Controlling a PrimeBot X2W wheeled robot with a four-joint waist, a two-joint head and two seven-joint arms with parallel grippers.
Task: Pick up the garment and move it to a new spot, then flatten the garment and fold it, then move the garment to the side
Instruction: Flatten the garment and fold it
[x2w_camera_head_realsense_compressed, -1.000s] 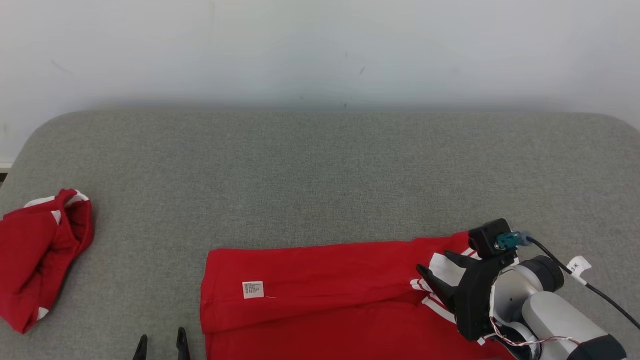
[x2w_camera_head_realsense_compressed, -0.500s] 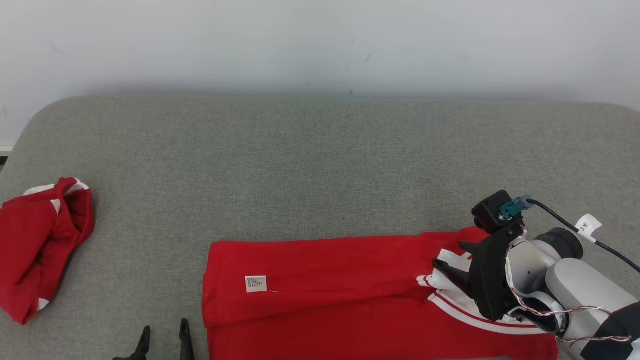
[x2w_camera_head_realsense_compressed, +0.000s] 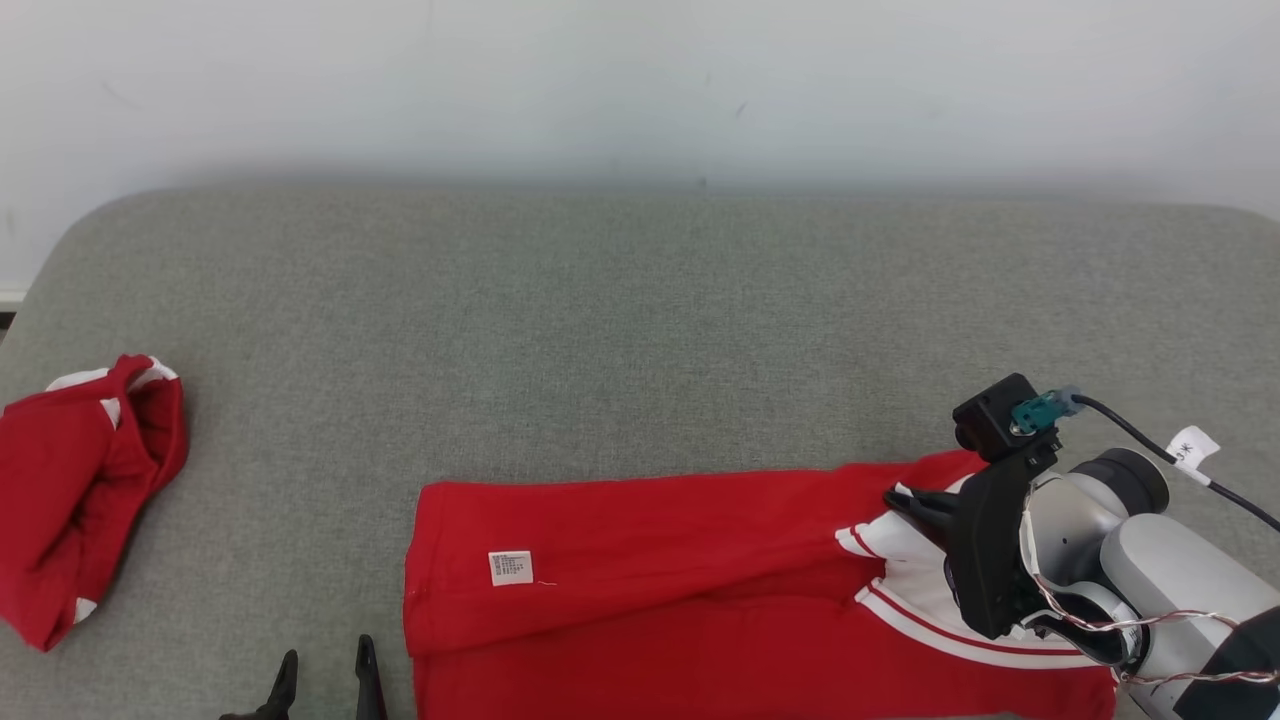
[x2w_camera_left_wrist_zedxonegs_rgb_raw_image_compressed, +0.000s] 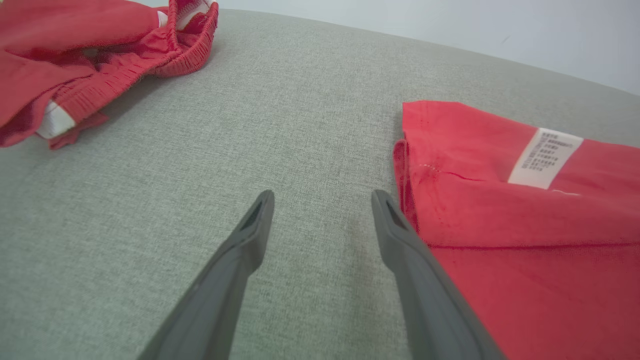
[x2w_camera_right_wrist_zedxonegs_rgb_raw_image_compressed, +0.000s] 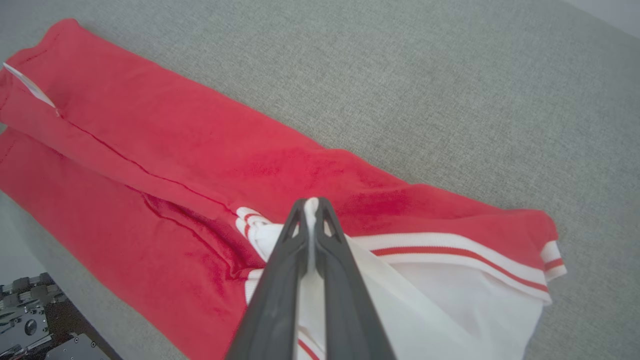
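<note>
The red garment (x2w_camera_head_realsense_compressed: 650, 560) lies stretched along the front of the grey table (x2w_camera_head_realsense_compressed: 640, 320), a small white label on its left part. Its right end shows white fabric with red stripes. My right gripper (x2w_camera_head_realsense_compressed: 897, 500) is shut there, and in the right wrist view its fingers (x2w_camera_right_wrist_zedxonegs_rgb_raw_image_compressed: 280, 280) are pressed together on a pinch of that white fabric of the garment (x2w_camera_right_wrist_zedxonegs_rgb_raw_image_compressed: 175, 150). My left gripper (x2w_camera_head_realsense_compressed: 322, 668) stands open just left of the garment's left edge (x2w_camera_left_wrist_zedxonegs_rgb_raw_image_compressed: 525, 215), hovering over bare table with nothing between its fingers (x2w_camera_left_wrist_zedxonegs_rgb_raw_image_compressed: 250, 235).
A second red cloth (x2w_camera_head_realsense_compressed: 80, 490) with white trim lies bunched at the table's left edge, also at the top left (x2w_camera_left_wrist_zedxonegs_rgb_raw_image_compressed: 90, 45) in the left wrist view. A pale wall rises behind the table. A black cable trails from the right wrist (x2w_camera_head_realsense_compressed: 1130, 430).
My right gripper's fingers have closed onto the white fabric at the garment's right end. The head camera shifted early on. The left gripper stays open in place.
</note>
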